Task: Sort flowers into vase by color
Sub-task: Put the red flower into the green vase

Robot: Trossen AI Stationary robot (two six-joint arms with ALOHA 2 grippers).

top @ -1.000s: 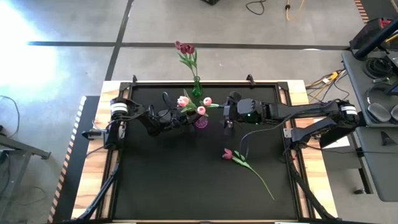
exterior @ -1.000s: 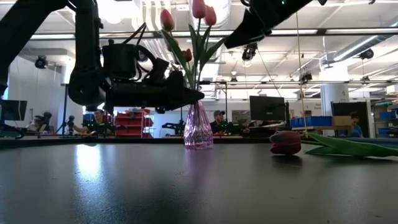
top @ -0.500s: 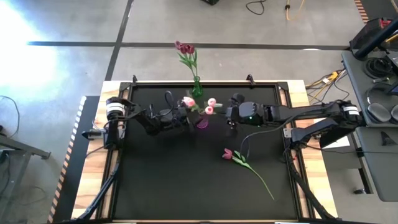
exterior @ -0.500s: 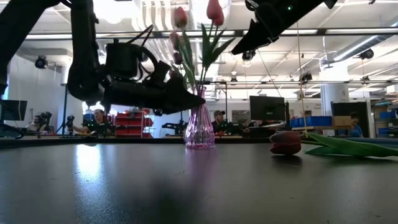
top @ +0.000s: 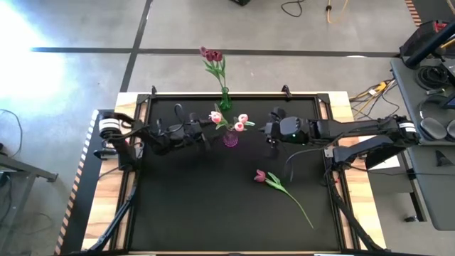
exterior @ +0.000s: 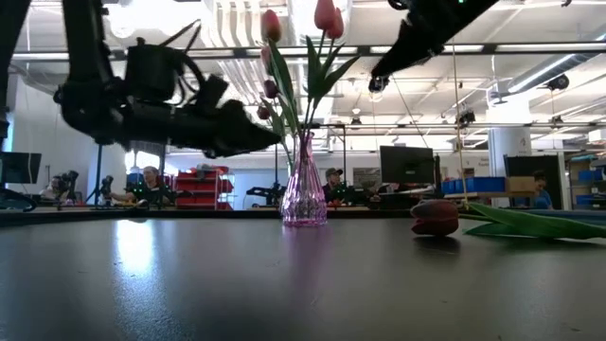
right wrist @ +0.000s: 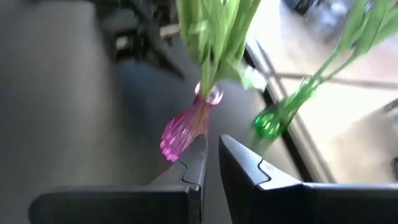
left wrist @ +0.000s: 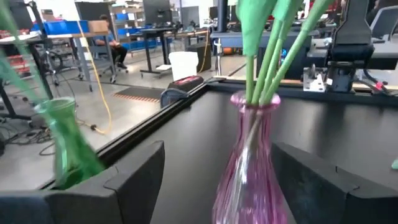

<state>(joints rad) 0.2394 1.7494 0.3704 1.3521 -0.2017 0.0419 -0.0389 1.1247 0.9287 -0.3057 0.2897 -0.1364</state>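
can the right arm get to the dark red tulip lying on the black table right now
Probably yes. The dark red tulip lies alone on the black table, and the right gripper, nearly shut and empty, hangs nearby.

Cut-offs and blur you should know about:
Left wrist view crops the pink vase (left wrist: 252, 168) at its base and the stems (left wrist: 273, 50) above, so you see no heads. Right wrist view blurs the green vase (right wrist: 277, 118). Low view crops the lying tulip (exterior: 437, 217) leaves at the edge.

vase (top: 230, 139) mid-table, tulips (top: 229, 119) in it | second vase (top: 225, 102) behind | loose tulip (top: 273, 183) in front, to the right
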